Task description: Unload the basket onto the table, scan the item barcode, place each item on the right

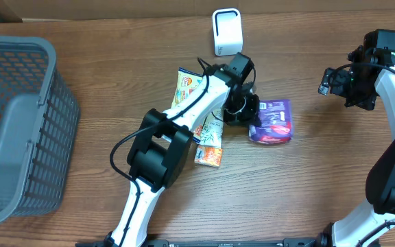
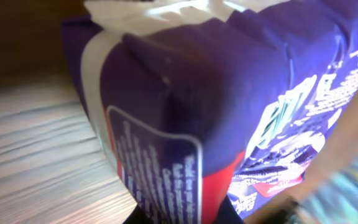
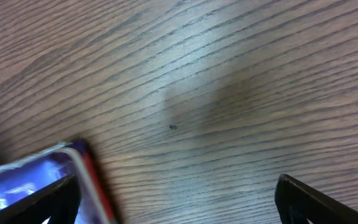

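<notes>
Where the purple packet (image 1: 274,122) lies near the middle of the table (image 1: 307,199), the left gripper (image 1: 244,110) is clamped on its left edge. A yellow-green packet (image 1: 187,84) and an orange packet (image 1: 209,157) lie just left, partly under that arm. The white scanner (image 1: 227,31) stands beyond and the grey basket (image 1: 60,116) far left. The right gripper (image 1: 329,81) hangs agape, well apart
</notes>
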{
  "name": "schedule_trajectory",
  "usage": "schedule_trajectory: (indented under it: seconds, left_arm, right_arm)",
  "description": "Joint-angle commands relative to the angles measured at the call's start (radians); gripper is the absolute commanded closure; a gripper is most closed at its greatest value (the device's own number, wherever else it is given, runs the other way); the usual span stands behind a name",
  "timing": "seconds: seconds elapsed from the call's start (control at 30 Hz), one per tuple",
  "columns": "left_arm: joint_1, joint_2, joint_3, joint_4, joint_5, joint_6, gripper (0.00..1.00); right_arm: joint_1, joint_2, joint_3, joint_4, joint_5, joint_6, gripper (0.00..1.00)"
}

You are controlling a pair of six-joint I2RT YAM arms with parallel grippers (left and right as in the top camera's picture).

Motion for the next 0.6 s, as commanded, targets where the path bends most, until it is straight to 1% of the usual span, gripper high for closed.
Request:
schedule_trajectory:
  seconds: [0.0, 0.23, 0.4, 0.5, 0.57]
  left_arm:
    - [0.006, -0.085, 0.121, -0.085, -0.343, 0.102, 0.96]
    - [-0.018, -0.113, 0.29, -0.3, -0.873, 0.172, 0.96]
    - [-0.023, -0.113, 0.359, -0.419, -1.243, 0.177, 0.96]
    - [-0.023, -0.113, 0.364, -0.465, -1.42, 0.177, 0.96]
    - [-0.023, -0.113, 0.364, -0.491, -1.507, 0.177, 0.96]
  right_arm:
    - [-0.002, -0.016, 0.034, 0.005, 0.006, 0.003, 0.0]
    - [-0.002, -0.016, 0.034, 0.005, 0.006, 0.003, 0.0]
    - [-0.002, -0.016, 0.034, 0.005, 0.006, 0.003, 0.0]
    - [-0.002, -0.016, 0.034, 0.005, 0.006, 0.003, 0.0]
    - [-0.002, -0.016, 0.034, 0.005, 0.006, 0.003, 0.0]
